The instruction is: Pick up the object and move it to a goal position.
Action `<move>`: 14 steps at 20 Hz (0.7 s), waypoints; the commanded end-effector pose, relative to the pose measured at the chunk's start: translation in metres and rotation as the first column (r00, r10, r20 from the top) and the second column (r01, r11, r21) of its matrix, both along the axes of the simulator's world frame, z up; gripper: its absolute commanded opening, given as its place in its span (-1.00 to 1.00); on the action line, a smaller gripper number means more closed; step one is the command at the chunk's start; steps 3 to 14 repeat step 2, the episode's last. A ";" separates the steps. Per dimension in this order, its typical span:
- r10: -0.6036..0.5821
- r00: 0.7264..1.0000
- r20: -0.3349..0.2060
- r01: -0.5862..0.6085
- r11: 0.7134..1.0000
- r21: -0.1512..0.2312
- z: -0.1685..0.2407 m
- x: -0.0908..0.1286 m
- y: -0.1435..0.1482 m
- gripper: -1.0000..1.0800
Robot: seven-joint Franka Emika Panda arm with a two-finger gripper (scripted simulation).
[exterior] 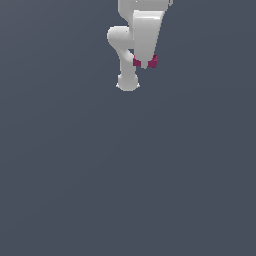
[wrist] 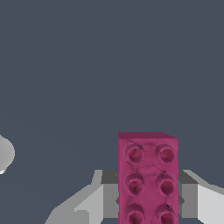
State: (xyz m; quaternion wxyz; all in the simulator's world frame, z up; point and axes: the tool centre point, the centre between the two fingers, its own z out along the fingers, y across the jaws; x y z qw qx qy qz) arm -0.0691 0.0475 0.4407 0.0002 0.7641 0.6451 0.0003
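The object is a small magenta-pink studded block (exterior: 151, 62). In the exterior view it sticks out on both sides of my white gripper (exterior: 144, 63), near the top of the picture. In the wrist view the block (wrist: 148, 175) stands between my two grey fingers (wrist: 109, 192), which press on its sides. My gripper is shut on the block and holds it above the dark grey floor. The block's lower end is cut off by the wrist view's edge.
The arm's white links and round base (exterior: 128, 82) stand just behind the gripper in the exterior view. A rounded white part of the arm (wrist: 5, 154) shows at the wrist view's edge. The dark grey floor (exterior: 125, 175) fills everything else.
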 end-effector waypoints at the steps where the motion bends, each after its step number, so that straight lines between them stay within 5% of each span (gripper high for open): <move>1: 0.000 1.000 -0.001 0.000 1.000 0.000 0.003 0.000 0.000 -1.00; 14: 0.000 1.000 -0.001 0.000 1.000 0.000 0.004 0.000 0.000 -1.00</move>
